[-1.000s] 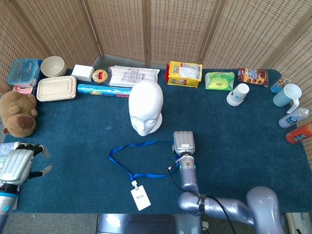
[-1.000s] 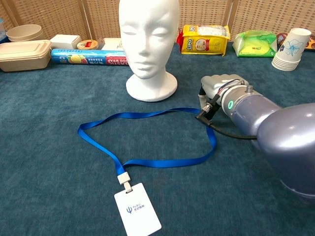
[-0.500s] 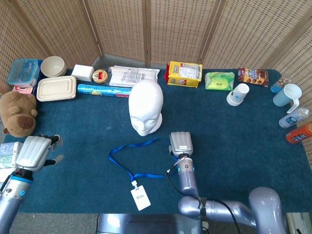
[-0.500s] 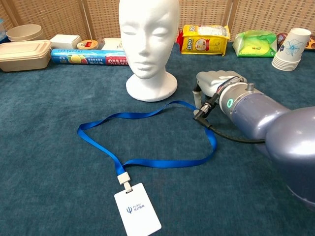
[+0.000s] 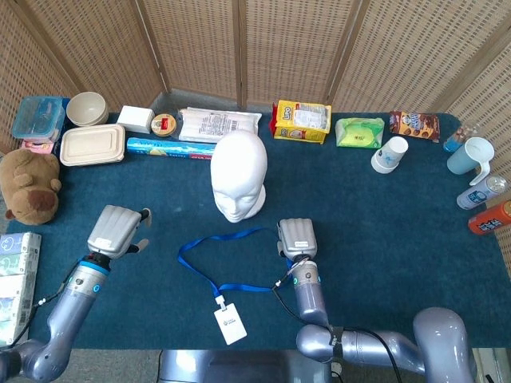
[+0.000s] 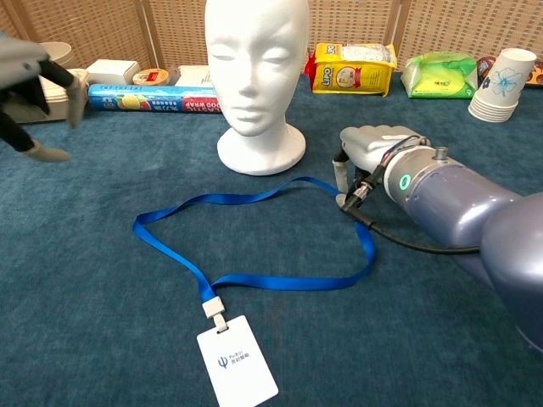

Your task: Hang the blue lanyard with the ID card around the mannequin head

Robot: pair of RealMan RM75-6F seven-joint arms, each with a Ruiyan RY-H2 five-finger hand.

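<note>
Card (image 6: 237,360) first, nearest us, flat on the blue cloth (image 5: 383,215), clipped to the lanyard (image 6: 254,208) that loops away across the cloth toward the head (image 6: 258,76). We see our right hand (image 6: 366,153) at the loop's far right bend, fingers pointing down onto the strap there; we cannot tell whether they pinch it or only touch it. Our left hand (image 5: 117,230) hovers over the cloth well left of the loop, fingers spread, holding nothing. Beyond the lanyard the head stands upright, bare, just apart from the strap. Behind it, boxes (image 5: 93,144), packets (image 5: 302,120) and cups (image 5: 389,154) line the far edge.
</note>
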